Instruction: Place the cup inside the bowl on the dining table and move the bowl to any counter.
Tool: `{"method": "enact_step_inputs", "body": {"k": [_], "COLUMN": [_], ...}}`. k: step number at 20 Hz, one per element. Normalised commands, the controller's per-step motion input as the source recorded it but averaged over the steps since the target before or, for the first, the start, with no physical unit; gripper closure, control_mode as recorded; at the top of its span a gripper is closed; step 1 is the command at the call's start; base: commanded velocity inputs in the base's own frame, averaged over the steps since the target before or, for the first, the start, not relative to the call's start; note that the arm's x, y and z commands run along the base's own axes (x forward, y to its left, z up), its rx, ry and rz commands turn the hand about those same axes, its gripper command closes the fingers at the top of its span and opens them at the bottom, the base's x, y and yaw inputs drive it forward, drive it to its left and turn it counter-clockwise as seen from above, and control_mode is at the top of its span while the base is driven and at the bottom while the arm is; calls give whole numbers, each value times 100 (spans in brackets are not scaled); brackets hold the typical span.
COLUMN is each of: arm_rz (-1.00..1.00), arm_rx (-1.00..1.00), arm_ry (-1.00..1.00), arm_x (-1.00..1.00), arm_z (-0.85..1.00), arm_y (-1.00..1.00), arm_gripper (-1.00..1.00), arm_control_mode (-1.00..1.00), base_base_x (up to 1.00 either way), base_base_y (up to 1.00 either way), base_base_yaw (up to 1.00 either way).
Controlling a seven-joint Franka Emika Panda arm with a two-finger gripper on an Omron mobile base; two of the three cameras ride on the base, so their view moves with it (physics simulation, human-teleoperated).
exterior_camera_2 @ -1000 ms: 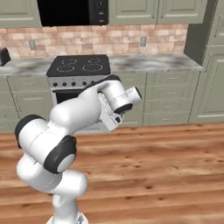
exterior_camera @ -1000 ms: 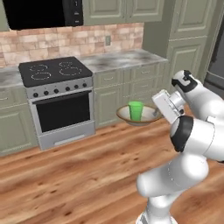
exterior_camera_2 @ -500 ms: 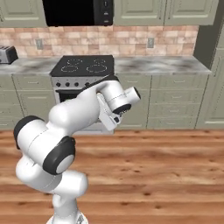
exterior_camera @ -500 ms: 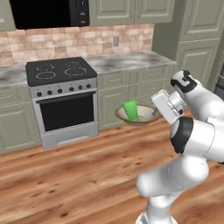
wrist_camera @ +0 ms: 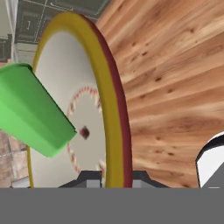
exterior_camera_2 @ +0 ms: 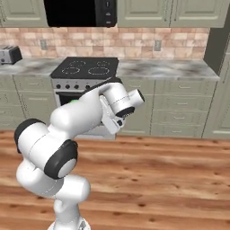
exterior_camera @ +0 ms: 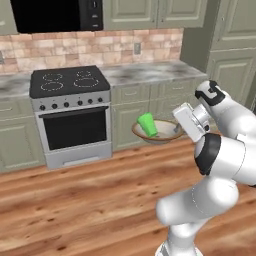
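A silver stove (exterior_camera: 72, 117) with a black cooktop and dark oven door is seen at left centre of the left base view. A black microwave (exterior_camera: 57, 15) is mounted above it, at the upper left. A brick backsplash (exterior_camera: 150, 42) runs behind. A silver toaster (exterior_camera_2: 10, 55) is placed at the far left of the right base view. Wooden plank flooring (exterior_camera_2: 170, 179) is spread across the lower frame.
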Motion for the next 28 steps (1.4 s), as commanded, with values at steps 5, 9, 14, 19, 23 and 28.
{"method": "enact_step_inputs", "body": {"k": [5,9,14,19,23,28], "arm_rz": [0,0,0,0,0,0], "arm_rx": [0,0,0,0,0,0], "arm_ry": [0,0,0,0,0,0], "arm_x": [0,0,0,0,0,0], "arm_z": [0,0,0,0,0,0], "arm_y": [0,0,0,0,0,0], "arm_gripper": [100,100,100,100,100,100], "arm_control_mode": [100,100,100,100,100,100], "base_base_x": [37,42,36,40,42,53], "base_base_y": [-35,-37,-44,-59,-58,-46], "base_base_yaw": [21,22,18,1,0,0]}}
